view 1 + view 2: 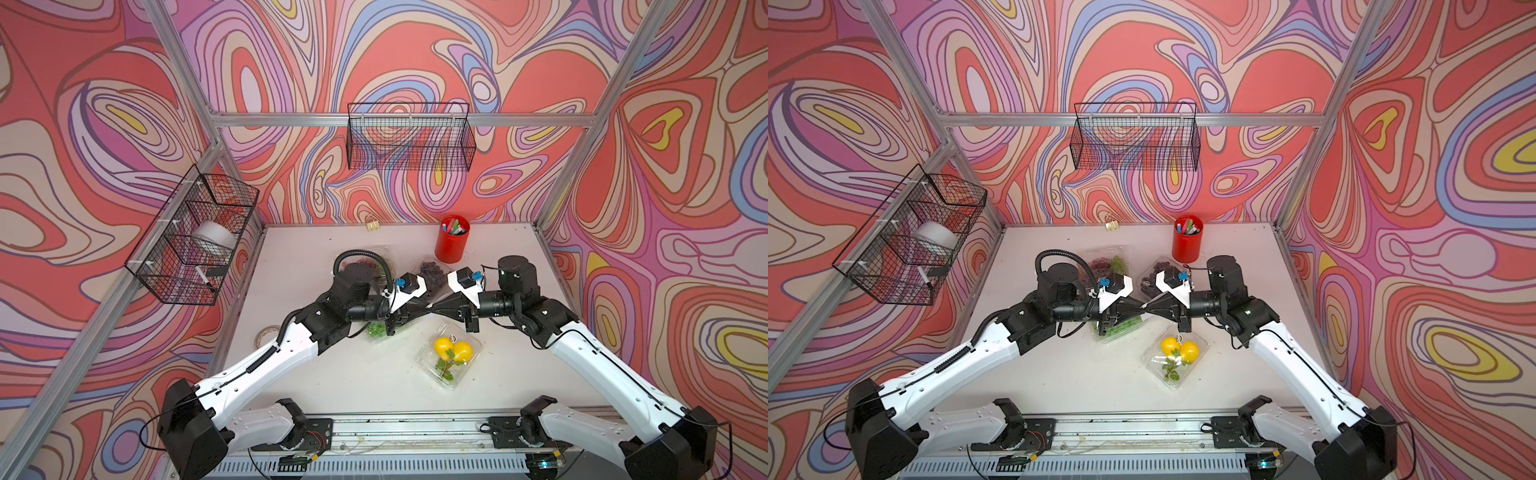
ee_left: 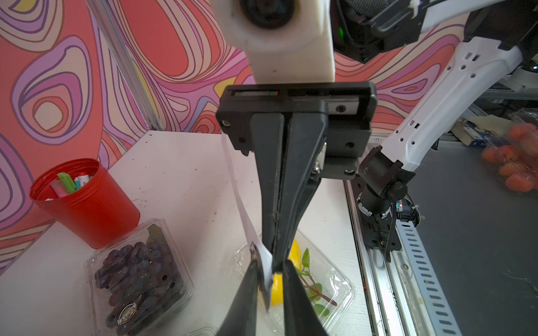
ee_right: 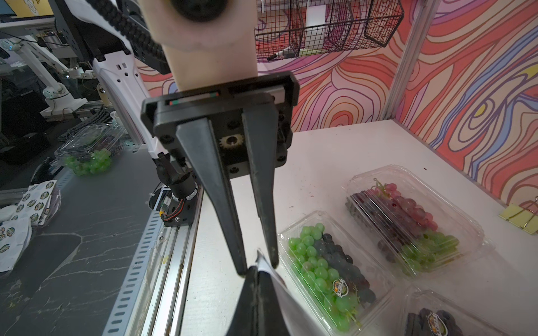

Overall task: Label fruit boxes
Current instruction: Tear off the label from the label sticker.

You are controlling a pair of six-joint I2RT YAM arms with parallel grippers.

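We saw the right gripper (image 2: pixel 276 260) with its black tapered fingers pressed together on a thin white paper strip (image 2: pixel 263 259). The left gripper (image 3: pixel 257 266) had its fingers slightly apart around the strip's corner; we could not tell whether they touched it.

Below, on the matte white table (image 1: pixel 332 374), lay four clear glossy clamshells:
- the lemon box (image 1: pixel 461 365), nearest the arm bases;
- the dark grape box (image 2: pixel 174 261), beside the red pen cup (image 2: pixel 87 209);
- the green-and-dark grape box (image 3: pixel 375 279) and the red-green grape box (image 3: pixel 465 221), side by side.

In both top views the left arm (image 1: pixel 266 357) and right arm (image 1: pixel 594 361) hid much of the grape boxes.
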